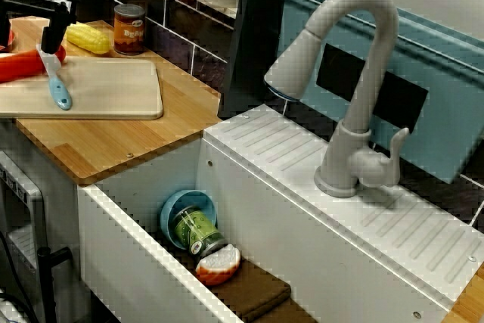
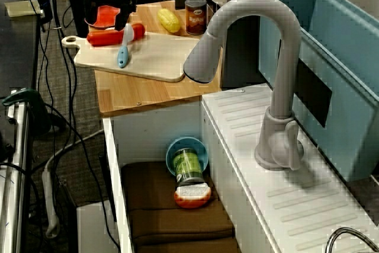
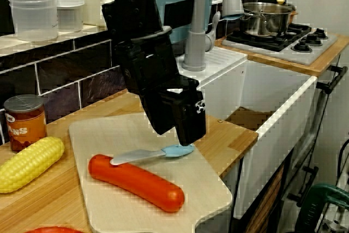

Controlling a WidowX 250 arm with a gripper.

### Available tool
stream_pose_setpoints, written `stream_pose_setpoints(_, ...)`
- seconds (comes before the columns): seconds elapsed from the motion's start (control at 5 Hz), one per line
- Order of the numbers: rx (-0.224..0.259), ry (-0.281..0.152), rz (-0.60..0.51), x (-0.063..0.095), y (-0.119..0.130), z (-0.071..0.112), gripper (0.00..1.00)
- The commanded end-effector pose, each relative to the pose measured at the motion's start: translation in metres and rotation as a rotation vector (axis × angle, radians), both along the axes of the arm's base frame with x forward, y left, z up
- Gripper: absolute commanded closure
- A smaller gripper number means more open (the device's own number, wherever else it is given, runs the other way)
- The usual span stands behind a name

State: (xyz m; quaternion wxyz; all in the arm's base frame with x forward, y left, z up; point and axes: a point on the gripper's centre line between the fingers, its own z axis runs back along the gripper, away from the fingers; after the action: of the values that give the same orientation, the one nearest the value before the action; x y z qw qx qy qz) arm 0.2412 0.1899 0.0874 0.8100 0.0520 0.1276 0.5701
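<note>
Cutting board, knife, claw gap unclear

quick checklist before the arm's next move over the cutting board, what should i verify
1. Alignment: not ok, the end effector hangs above the red sausage, not the blue handle of the knife.
2. Jaw opening: cannot tell, its tip reads as one black block.
3. Lie of the knife: not ok, tilted, its blade end propped on the red sausage.
4. Blade free of the red sausage: not ok, the blade end lies against or over it.
5. Clearance: ok, the corn cob and the can sit off the board, apart from the knife.
</note>
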Motion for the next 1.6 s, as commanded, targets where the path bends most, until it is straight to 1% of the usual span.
stream_pose_setpoints(0.0, 0.230, -0.071, -0.154, -0.005, 0.004, 0.002, 0.00)
stream_pose_setpoints(0.2, 0.255, -0.090, -0.179, -0.010, 0.002, 0.003, 0.00)
stream_pose_setpoints(0.4, 0.333, -0.093, -0.317, -0.010, 0.001, 0.001, 0.00)
stream_pose_setpoints(0.6, 0.370, -0.117, -0.392, -0.013, 0.006, -0.001, 0.00)
stream_pose_setpoints(0.8, 0.393, -0.147, -0.470, -0.015, 0.007, -0.002, 0.00)
stream_pose_setpoints(1.0, 0.440, -0.187, -0.579, -0.016, 0.009, -0.003, 0.00)
stream_pose_setpoints(1.2, 0.440, -0.236, -0.721, -0.017, 0.011, -0.002, 0.00)
stream_pose_setpoints(1.4, 0.448, -0.284, -0.912, -0.016, 0.013, -0.005, 0.00)
